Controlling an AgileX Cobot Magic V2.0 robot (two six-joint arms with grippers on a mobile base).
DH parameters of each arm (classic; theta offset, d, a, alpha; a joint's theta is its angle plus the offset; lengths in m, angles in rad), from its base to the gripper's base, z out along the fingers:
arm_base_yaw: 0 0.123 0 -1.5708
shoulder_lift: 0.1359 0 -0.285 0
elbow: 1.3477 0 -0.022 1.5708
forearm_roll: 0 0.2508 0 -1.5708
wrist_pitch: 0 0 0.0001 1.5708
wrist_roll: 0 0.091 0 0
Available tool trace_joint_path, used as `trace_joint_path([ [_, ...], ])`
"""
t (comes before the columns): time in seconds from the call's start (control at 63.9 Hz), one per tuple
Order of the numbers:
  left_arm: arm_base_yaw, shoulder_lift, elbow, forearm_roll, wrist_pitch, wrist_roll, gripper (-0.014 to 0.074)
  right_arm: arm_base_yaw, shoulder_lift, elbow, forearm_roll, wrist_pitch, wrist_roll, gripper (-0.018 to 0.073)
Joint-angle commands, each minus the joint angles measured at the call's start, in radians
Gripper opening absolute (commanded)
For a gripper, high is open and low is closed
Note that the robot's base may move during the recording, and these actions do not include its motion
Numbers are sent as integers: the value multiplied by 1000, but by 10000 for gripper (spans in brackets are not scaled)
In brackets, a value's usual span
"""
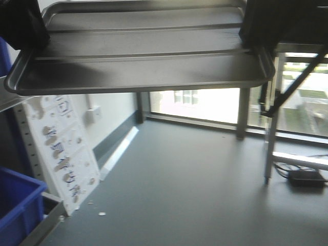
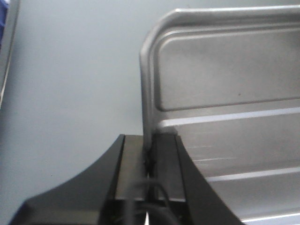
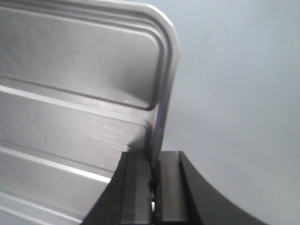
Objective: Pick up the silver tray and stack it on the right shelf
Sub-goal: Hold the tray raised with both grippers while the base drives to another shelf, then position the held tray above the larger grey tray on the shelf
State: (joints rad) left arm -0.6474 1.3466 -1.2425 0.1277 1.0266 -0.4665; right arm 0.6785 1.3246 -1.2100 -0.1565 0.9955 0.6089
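The silver tray (image 1: 143,56) hangs in the air across the top of the front view, seen from above, with two long ridges along its floor. My left gripper (image 1: 23,25) is shut on its left rim, and my right gripper (image 1: 261,25) is shut on its right rim. In the left wrist view the black jaws (image 2: 149,154) pinch the tray's (image 2: 225,93) left edge. In the right wrist view the jaws (image 3: 153,168) pinch the tray's (image 3: 75,84) right edge. The right shelf is out of view.
Grey floor (image 1: 195,184) lies below. A white perforated board (image 1: 59,148) leans at the left, beside a blue bin (image 1: 15,205). A metal frame leg (image 1: 270,133) stands at the right, with a black box and cable (image 1: 305,178) on the floor. Windows (image 1: 205,102) are behind.
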Motion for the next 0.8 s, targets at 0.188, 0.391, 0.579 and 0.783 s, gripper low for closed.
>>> trace_joint_path([
  [0.188, -9, -32, -30, 26, -13, 18, -93, -1, -32, -30, -35, -50, -23, 57],
  [0.391, -9, -32, -30, 26, -13, 18, -93, -1, -32, -30, -35, -50, -23, 57],
  [0.579, -9, -32, -30, 26, -13, 18, -93, -1, -32, -30, -35, -50, -23, 57],
  [0.783, -9, -32, -30, 26, -13, 18, -93, -1, -32, -30, -35, -50, -23, 57],
])
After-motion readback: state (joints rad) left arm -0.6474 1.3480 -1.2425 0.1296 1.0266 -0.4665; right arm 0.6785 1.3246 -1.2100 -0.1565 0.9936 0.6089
